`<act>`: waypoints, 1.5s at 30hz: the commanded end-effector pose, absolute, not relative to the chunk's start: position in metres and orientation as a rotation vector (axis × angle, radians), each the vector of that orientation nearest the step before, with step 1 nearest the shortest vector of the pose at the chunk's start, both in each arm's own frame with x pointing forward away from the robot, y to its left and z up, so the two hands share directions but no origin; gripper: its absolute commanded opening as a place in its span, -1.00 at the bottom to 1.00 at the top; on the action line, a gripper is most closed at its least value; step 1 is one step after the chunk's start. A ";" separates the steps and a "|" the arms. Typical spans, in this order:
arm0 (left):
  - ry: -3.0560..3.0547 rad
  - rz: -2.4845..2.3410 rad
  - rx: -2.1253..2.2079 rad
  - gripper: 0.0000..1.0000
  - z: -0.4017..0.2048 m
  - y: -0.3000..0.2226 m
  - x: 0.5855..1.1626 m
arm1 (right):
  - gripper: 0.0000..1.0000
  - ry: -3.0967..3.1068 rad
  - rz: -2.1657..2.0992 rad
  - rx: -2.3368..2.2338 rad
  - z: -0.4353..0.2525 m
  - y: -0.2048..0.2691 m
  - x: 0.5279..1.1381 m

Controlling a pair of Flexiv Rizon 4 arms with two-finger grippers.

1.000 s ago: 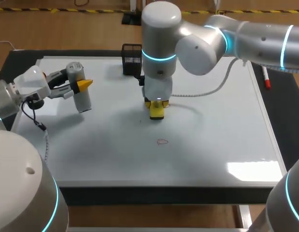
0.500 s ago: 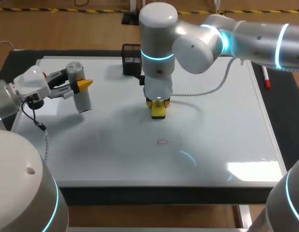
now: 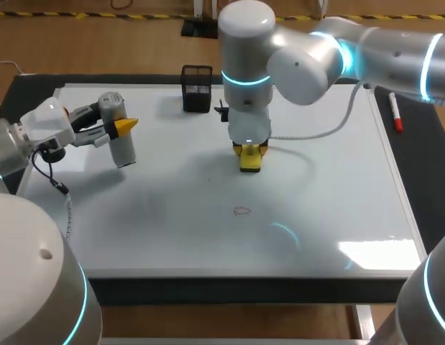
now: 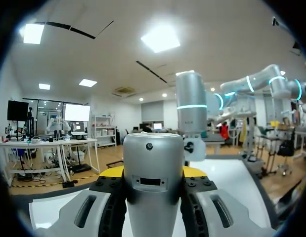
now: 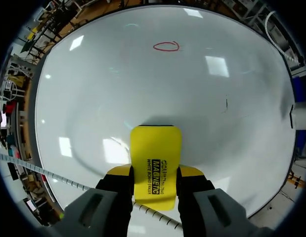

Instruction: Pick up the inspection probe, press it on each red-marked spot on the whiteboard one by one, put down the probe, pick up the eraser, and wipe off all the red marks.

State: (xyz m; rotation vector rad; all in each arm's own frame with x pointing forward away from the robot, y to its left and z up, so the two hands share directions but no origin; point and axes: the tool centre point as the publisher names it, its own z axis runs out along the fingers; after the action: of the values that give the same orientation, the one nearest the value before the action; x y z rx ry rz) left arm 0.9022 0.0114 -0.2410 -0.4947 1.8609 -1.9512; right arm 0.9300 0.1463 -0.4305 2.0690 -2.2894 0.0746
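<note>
The eraser [image 5: 155, 165] between the right fingers [image 5: 118, 190] is bright yellow with black print. Those fingers are grey and black with yellow tips. Ahead of them the board [image 5: 93, 98] is glossy white and bears one thin red mark [image 5: 166, 46], an outlined oval. The probe [image 4: 153, 182] between the left fingers [image 4: 109, 197] is silver-grey with a dark slot. The holder [image 3: 196, 88] is black mesh. The arms [image 3: 308, 61] are silver-white with cyan bands.

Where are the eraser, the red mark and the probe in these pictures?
eraser [image 5: 156, 158]: right wrist view, middle of its yellow face.
red mark [image 3: 241, 210]: head view, middle of the small loop.
probe [image 3: 123, 149]: head view, lower part of its grey body.
</note>
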 end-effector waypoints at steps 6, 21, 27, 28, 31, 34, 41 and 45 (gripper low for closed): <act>1.860 -1.951 -0.494 -1.00 -0.240 0.011 0.902 | -1.00 -2.319 0.082 2.026 -0.435 0.116 0.933; 1.860 -1.951 -0.494 -1.00 -0.240 0.011 0.902 | -1.00 -2.350 0.060 2.027 -0.400 0.094 0.945; 1.860 -1.951 -0.494 -1.00 -0.240 0.011 0.902 | -1.00 -2.383 0.075 1.998 -0.391 0.072 0.960; 1.860 -1.951 -0.494 -1.00 -0.240 0.011 0.902 | -1.00 -2.386 0.086 1.987 -0.391 0.068 0.962; 1.860 -1.951 -0.494 -1.00 -0.240 0.011 0.902 | -1.00 -2.410 0.069 1.954 -0.391 0.055 0.969; 1.860 -1.951 -0.494 -1.00 -0.240 0.011 0.902 | -1.00 -2.432 0.058 1.910 -0.393 0.041 0.976; 1.860 -1.951 -0.494 -1.00 -0.240 0.011 0.902 | -1.00 -2.518 0.048 1.756 -0.395 0.009 0.991; 1.860 -1.951 -0.494 -1.00 -0.240 0.011 0.902 | -1.00 -2.551 0.056 1.674 -0.396 -0.007 0.996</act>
State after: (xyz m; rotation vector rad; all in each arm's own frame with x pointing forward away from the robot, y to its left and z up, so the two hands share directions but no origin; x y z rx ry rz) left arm 0.9021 0.0113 -0.2411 -0.4944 1.8611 -1.9511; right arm 0.9912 -0.0019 -0.3974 1.6862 -2.5538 0.0654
